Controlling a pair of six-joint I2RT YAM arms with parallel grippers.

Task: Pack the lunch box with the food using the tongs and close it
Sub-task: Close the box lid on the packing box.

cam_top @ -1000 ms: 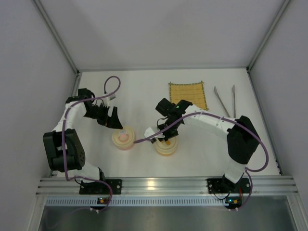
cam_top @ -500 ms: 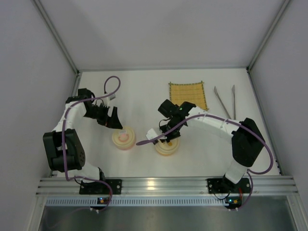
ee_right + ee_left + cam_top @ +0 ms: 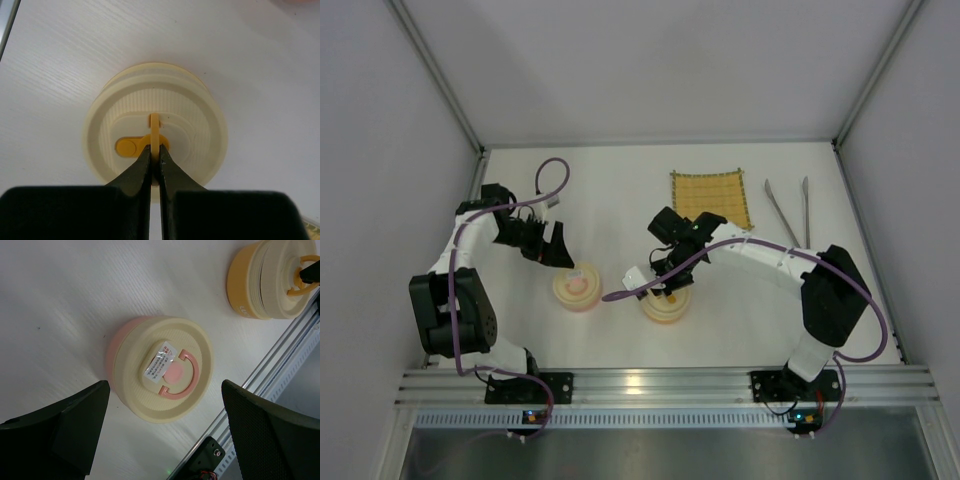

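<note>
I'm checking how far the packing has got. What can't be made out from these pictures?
Inside the pink container: every view, it is closed.
Inside the orange container: every view, closed, with the right gripper shut on its handle loop.
The food: in no view; possibly inside the closed containers.
Print on the label atop the pink container: left wrist view, too small.

Left gripper [image 3: 165, 390] wide open, fingers [image 3: 70, 430] framing a pink container [image 3: 116, 352] on the tabletop [image 3: 60, 300]. Its cream lid [image 3: 145, 397] is on, pink handle [image 3: 189, 374] folded flat. An orange container [image 3: 239, 282] stands apart, lidded, beside the metal rail [image 3: 280, 360].
</note>
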